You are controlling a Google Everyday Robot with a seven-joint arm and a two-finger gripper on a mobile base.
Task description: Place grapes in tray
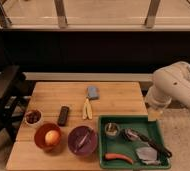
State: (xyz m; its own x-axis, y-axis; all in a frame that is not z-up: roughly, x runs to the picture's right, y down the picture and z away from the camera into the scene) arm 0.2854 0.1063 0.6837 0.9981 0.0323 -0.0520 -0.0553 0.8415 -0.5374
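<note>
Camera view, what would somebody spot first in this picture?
The big white robot arm on the right grabs the eye, its gripper hanging with jaws apart near the far right corner of the green tray. On the wooden table, an orange bowl holding a round orange fruit sits beside a purple bowl at the front left. The dark grapes sit in a small bowl at the left edge.

Dim warm light, hand (154, 113) at right
</note>
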